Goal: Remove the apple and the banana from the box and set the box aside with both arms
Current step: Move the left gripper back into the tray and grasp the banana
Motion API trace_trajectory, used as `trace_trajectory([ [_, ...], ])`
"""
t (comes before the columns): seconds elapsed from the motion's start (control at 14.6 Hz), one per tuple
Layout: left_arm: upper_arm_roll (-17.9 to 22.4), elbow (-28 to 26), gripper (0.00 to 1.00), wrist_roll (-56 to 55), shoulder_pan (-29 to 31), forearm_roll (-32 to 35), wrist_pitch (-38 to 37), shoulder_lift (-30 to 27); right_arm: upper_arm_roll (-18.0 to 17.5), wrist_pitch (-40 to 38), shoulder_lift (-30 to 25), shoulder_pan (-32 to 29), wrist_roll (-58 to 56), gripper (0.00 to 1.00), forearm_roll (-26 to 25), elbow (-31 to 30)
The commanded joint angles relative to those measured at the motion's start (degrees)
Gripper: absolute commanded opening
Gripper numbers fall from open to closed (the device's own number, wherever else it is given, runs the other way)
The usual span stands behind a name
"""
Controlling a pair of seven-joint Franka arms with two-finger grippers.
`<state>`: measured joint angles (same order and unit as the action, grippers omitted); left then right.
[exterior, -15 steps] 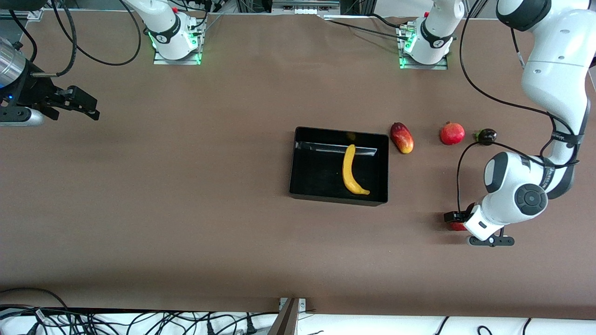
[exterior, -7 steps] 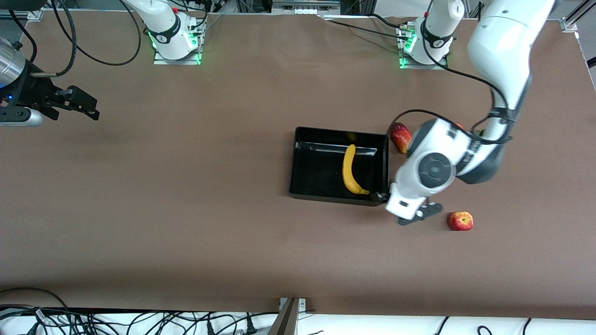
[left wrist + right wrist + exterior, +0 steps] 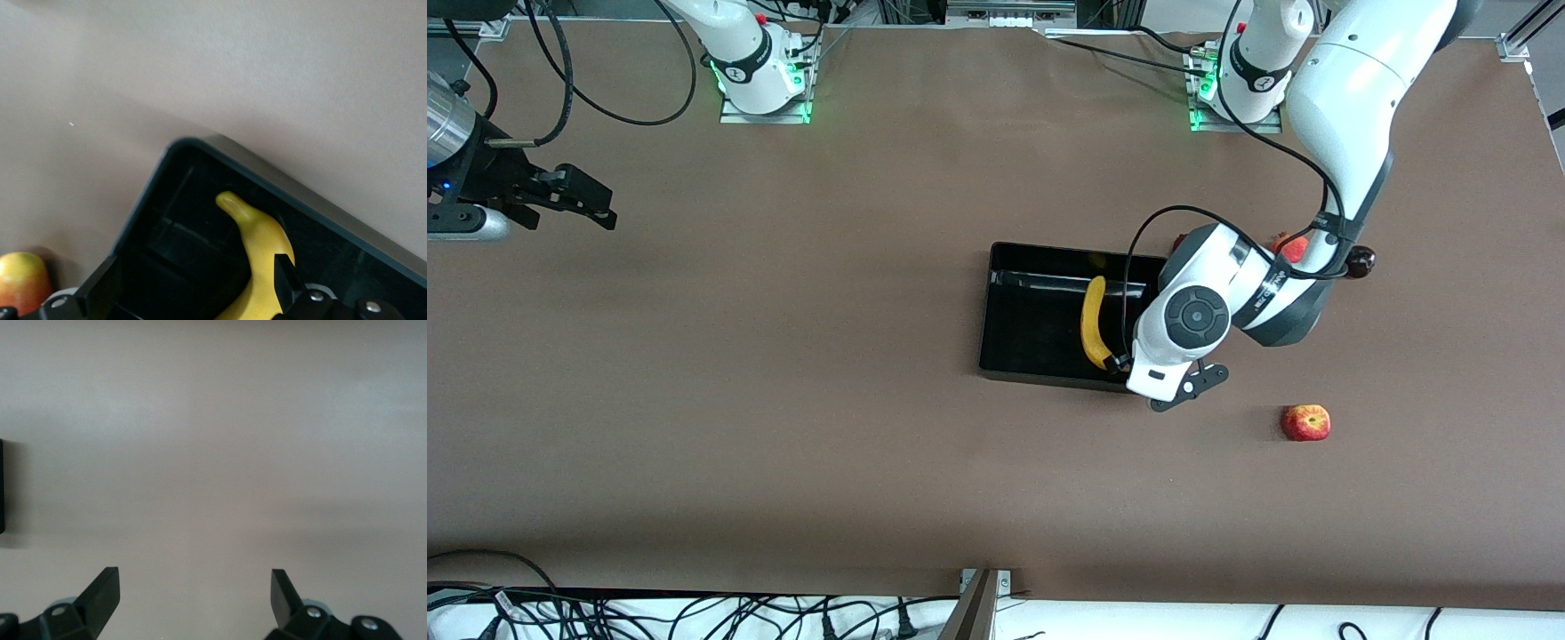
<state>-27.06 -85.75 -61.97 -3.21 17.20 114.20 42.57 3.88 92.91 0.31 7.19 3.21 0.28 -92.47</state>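
Observation:
The black box lies mid-table with the yellow banana inside it. The red apple rests on the table, nearer the front camera than the box and toward the left arm's end. The left arm's wrist hangs over the box corner closest to the apple. In the left wrist view my left gripper is open over the box rim and the banana, holding nothing. My right gripper waits open above bare table at the right arm's end, its fingers spread with nothing between them.
A round red crowned fruit and a small dark purple one lie beside the box toward the left arm's end, partly covered by the arm. A red-and-yellow fruit sits just outside the box wall. Cables hang along the table's near edge.
The left arm has swung from the apple across to the box's corner, its gripper open throughout. The apple stays on the table, now uncovered. The right arm has not moved.

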Motion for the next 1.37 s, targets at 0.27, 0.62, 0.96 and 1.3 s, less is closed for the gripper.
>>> trace_trajectory([
  [0.27, -0.7, -3.6, 1.00, -3.7, -1.5, -0.5, 3.2, -0.3, -0.4, -0.5, 0.3, -0.6, -0.9, 1.00, -0.3, 1.0],
  [0.62, -1.0, -6.5, 1.00, -6.6, -2.5, 0.4, 9.2, 0.7, -0.4, -0.5, 0.3, -0.7, -0.9, 1.00, -0.3, 1.0],
  [0.96, -1.0, -8.0, 1.00, -9.8, -2.9, 3.9, 12.8, 2.5, -0.4, -0.5, 0.3, -0.7, -0.9, 1.00, -0.3, 1.0],
  [1.3, -1.0, -8.0, 0.90, -12.0, -2.9, 6.7, 14.4, 4.3, -0.4, -0.5, 0.3, -0.7, -0.9, 1.00, -0.3, 1.0],
])
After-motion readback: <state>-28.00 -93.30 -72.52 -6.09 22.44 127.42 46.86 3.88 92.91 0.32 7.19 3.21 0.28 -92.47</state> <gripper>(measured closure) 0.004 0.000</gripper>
